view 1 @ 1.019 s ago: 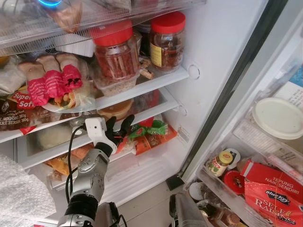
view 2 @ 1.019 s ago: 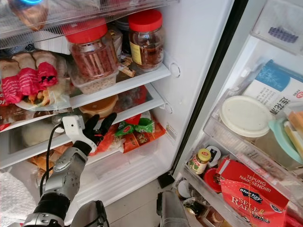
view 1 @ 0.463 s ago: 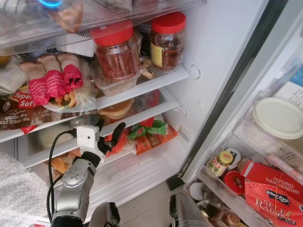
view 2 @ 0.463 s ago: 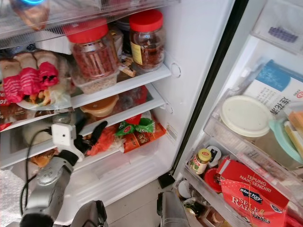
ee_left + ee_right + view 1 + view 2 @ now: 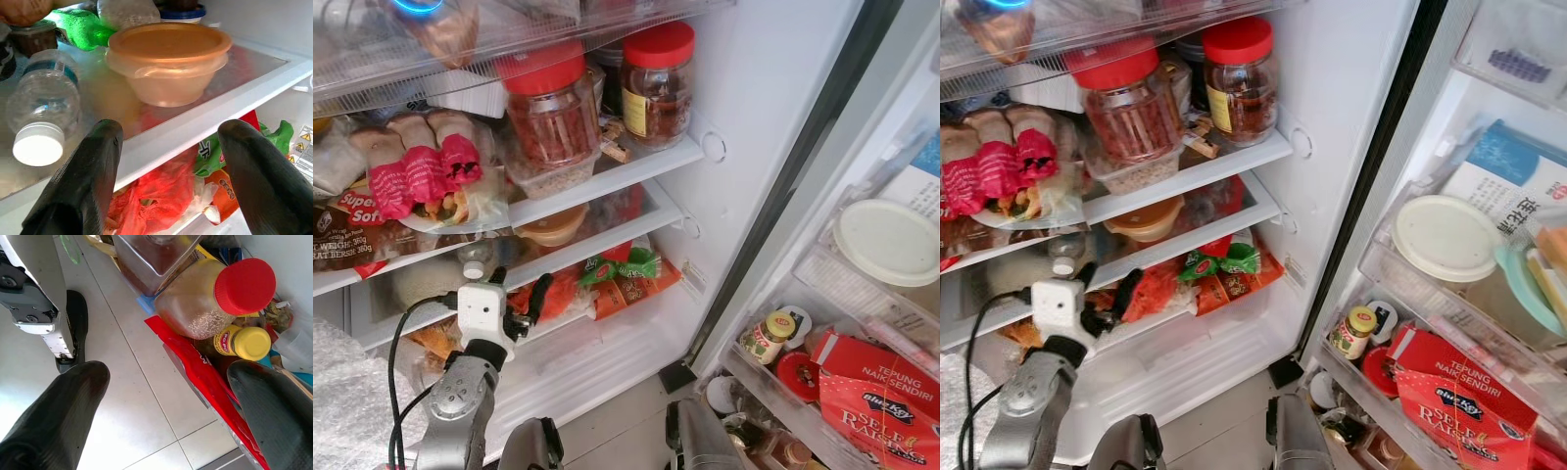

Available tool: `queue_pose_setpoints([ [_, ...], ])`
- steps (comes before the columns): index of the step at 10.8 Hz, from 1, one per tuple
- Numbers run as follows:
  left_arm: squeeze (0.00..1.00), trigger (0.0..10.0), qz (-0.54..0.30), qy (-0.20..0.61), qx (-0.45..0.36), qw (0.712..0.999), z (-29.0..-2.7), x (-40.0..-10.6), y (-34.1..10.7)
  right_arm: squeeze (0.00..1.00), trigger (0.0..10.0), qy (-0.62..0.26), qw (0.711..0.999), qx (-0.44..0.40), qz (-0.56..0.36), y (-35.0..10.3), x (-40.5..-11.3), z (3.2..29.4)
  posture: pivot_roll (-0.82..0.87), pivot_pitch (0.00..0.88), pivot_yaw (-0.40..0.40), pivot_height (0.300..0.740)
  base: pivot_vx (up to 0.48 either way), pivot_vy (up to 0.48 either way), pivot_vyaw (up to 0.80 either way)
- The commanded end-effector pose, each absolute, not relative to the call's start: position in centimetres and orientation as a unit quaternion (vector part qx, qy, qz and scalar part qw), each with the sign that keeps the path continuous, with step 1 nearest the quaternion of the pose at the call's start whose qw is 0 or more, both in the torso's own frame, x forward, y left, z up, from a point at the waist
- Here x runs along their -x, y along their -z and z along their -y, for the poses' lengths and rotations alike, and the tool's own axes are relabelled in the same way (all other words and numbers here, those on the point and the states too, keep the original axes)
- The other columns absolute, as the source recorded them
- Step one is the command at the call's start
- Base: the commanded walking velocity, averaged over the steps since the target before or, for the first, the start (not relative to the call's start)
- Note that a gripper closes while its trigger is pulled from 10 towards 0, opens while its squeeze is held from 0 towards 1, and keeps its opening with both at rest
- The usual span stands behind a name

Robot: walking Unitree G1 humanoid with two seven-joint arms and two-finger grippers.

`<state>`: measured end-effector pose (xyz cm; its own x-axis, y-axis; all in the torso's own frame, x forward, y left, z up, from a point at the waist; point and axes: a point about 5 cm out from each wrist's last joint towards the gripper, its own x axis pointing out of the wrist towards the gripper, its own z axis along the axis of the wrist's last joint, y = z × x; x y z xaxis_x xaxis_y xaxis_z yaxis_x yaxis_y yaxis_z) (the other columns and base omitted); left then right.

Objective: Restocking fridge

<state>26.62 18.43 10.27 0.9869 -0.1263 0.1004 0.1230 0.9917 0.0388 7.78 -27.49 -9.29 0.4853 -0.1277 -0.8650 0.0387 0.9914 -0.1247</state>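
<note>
The fridge stands open with its glass shelf point(image 5: 607, 240) packed. My left gripper point(image 5: 521, 294) hangs open and empty in front of that shelf's edge, just left of the red and green snack packets point(image 5: 622, 279) in the drawer below. In the left wrist view the left gripper point(image 5: 168, 161) faces an orange lidded bowl point(image 5: 168, 58) and a water bottle point(image 5: 41, 107) lying on its side, both on the shelf. My right gripper point(image 5: 166, 416) hangs low, open, over the tiled floor beside a red-lidded jar point(image 5: 215, 298) and a yellow-capped bottle point(image 5: 244, 342).
Two red-lidded jars point(image 5: 548, 108) stand on the upper shelf point(image 5: 646, 171), with wrapped food point(image 5: 421, 171) to their left. The door racks point(image 5: 822, 264) at right hold a white-lidded tub point(image 5: 886, 240), a small jar point(image 5: 767, 338) and red flour packets point(image 5: 881, 392). A red packet point(image 5: 195, 377) stands in the lower door rack.
My left gripper has drawn back down and to the left, away from the snack packets, still open and empty. The food in the fridge has not moved.
</note>
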Motion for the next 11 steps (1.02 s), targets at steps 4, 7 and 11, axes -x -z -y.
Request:
queue_pose_setpoints([
  [4,0.0,10.0,0.038,0.049,-0.024,0.998,-18.84,-26.72,-10.12,0.0,10.0,0.048,0.853,0.042,-0.517,9.5,-6.93,27.43,-0.24,0.136,0.007,0.616,-0.204,0.0,0.0],
  [7,0.0,10.0,0.03,0.051,-0.018,0.998,-18.46,-26.83,-9.69,0.0,10.0,0.05,0.853,0.039,-0.518,9.56,-6.83,27.31,-0.25,0.121,0.013,0.616,-0.295,0.0,0.0],
  [11,0.0,10.0,0.03,0.057,-0.019,0.998,-18.33,-26.87,-9.64,0.0,10.0,0.048,0.853,0.039,-0.519,9.59,-6.73,27.26,-0.24,0.1,0.018,0.616,-0.308,0.0,0.0],
])
